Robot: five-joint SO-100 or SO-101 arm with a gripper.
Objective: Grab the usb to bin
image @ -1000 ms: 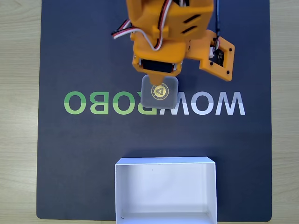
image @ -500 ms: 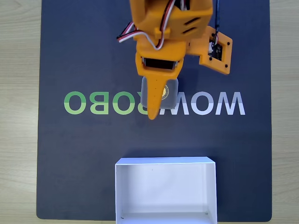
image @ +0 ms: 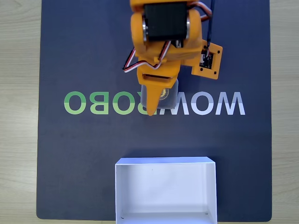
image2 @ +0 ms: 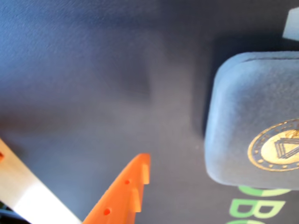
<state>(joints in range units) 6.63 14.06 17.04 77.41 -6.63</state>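
Your fixed view is showing the bin (image: 166, 191) at six o'clock on the mat (image: 70, 154), well apart from the gripper (image: 156, 100). The wrist view is giving you the usb (image2: 254, 130) at three o'clock of the orange finger (image2: 126, 196), apart from it and lying flat. You cannot tell how wide the jaws are standing.

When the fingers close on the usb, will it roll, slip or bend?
The usb lies flat on the mat as a low square with rounded corners, so it probably slides rather than rolls or tips. Its matte, slightly fuzzy surface in the wrist view suggests fair grip. It looks thin and likely light; stiffness cannot be told.
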